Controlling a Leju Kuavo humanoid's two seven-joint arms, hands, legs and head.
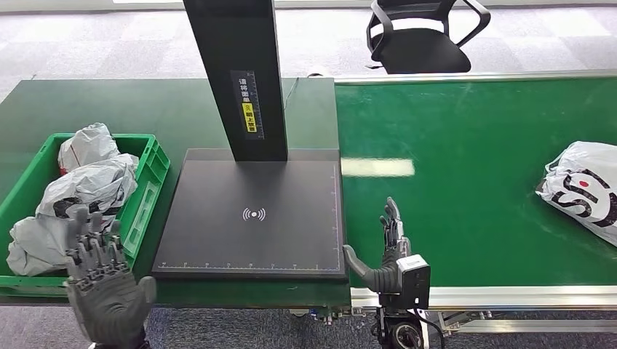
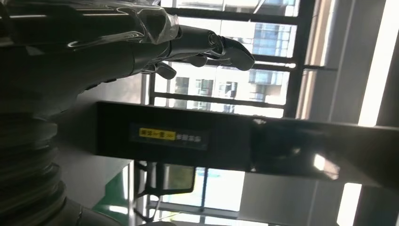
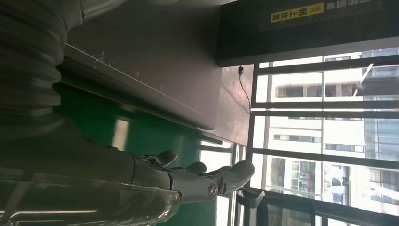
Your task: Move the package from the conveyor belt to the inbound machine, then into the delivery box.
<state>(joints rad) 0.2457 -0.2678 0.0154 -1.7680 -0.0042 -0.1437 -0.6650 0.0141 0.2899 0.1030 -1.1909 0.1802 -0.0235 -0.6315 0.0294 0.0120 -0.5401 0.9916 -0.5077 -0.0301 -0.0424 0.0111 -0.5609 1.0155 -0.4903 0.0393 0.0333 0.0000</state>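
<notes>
Raised over the near edge of the conveyor belt (image 1: 473,174), the right hand (image 1: 389,251) stands edge-on with its fingers straight and loosely apart and the thumb jutting toward the scanner plate, holding nothing; that looks like a ready pose for a package arriving along the belt. The left hand (image 1: 98,280) is lifted in front of the green delivery box (image 1: 149,178), back to the camera, fingers spread and empty, seemingly kept out of the way beside the bin.

Between the two hands lies the inbound machine (image 1: 251,218), a flat black plate with a wireless mark and a dark post rising from its far edge, set flush against the belt, probably so a package needs only a short carry across.

A white package (image 1: 582,189) with dark and red print rests at the far right of the belt, well apart from the right hand and untouched. Several grey-white bags (image 1: 91,182) already sit in the box. Behind the belt stands a black office chair (image 1: 422,36).
</notes>
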